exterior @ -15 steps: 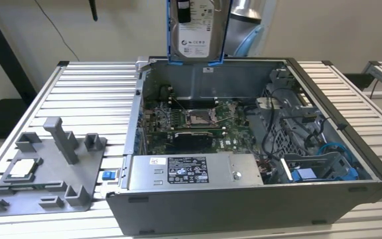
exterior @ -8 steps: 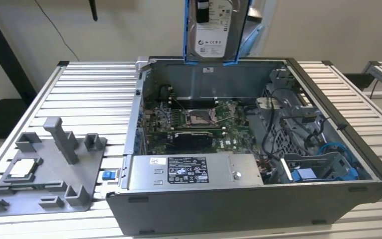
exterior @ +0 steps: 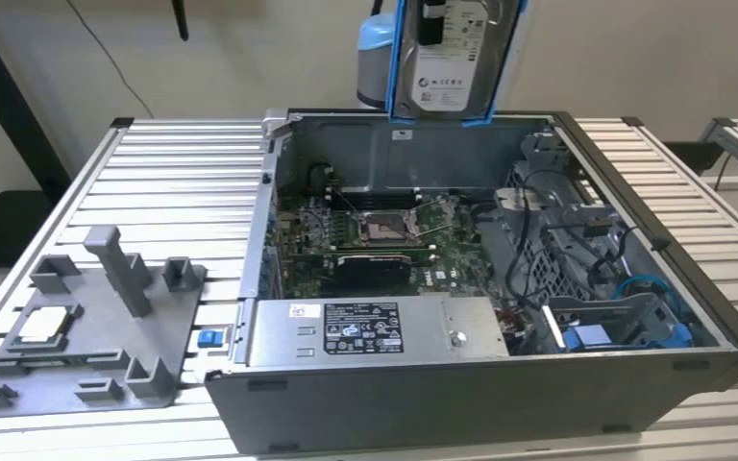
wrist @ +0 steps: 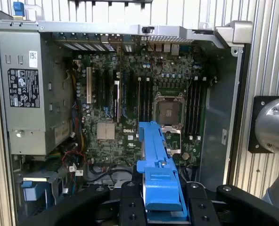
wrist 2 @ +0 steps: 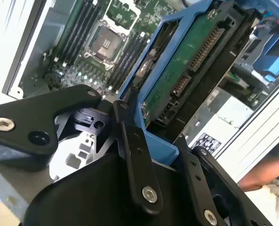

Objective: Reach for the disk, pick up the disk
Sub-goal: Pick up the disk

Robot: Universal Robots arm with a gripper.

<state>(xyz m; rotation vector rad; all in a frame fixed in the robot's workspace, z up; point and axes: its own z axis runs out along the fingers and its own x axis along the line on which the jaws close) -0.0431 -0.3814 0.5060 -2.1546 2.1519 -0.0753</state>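
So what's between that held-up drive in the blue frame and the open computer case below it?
Nothing: the silver drive in its blue carrier hangs over the open grey computer case, bare air between, in the exterior view.

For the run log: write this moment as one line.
gripper: shut on disk | disk: lifted, upright, above open computer case | blue carrier edge between jaws | processor chip: on grey tray

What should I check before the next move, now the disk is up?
1. Disk lifted above the case: ok.
2. Gripper shut on the disk's blue carrier: ok.
3. Disk hanging upright, label facing out in the exterior view: ok.
4. Grip firm enough not to slip: cannot tell.
5. Cables in the case clear of the disk: ok.
6. Hand near the case in the second wrist view: not ok.
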